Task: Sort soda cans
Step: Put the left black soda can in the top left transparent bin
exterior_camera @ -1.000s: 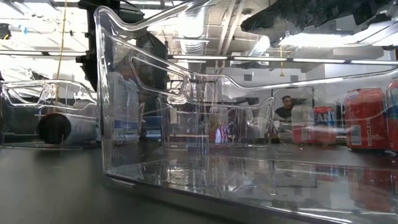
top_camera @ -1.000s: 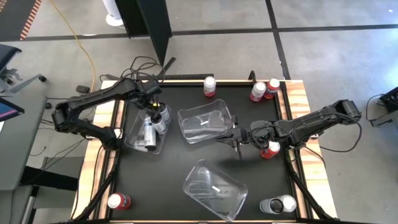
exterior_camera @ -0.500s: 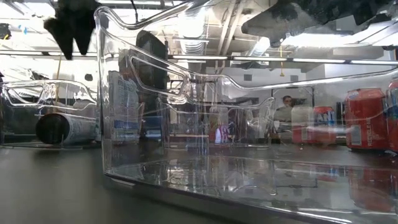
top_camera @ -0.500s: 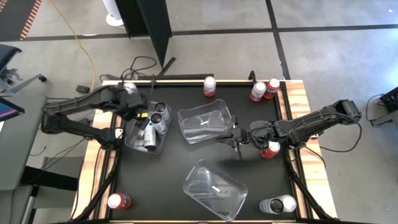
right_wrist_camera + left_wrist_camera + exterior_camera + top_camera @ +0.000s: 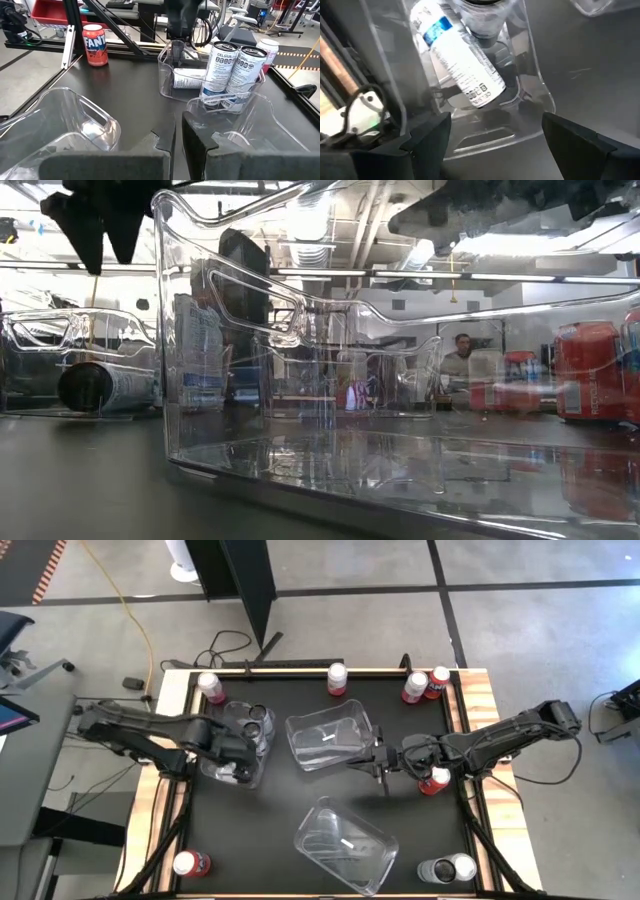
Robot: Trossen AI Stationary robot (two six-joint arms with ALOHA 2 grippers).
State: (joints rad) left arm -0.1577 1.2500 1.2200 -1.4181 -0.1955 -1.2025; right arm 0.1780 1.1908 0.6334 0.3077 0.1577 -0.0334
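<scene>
High view: left gripper over the left clear bin, fingers apart, nothing between them; two upright silver cans at the bin's far end, a third hidden under the arm. Right gripper parked between the middle bin and the red can beside that arm, fingers together, empty. Red cans unsorted along the far edge and at the near left corner; judged mid-task.

Low view: lying silver can end-on inside the left bin, dark left fingers hanging above it.

Left wrist view: lying can straight ahead of the spread fingers, long axis running away from the gripper toward an upright can at its far end.

Right wrist view: closed fingers pointing across the table at the left bin, two upright silver cans and the lying one right beside them; left arm clearly farther away.
</scene>
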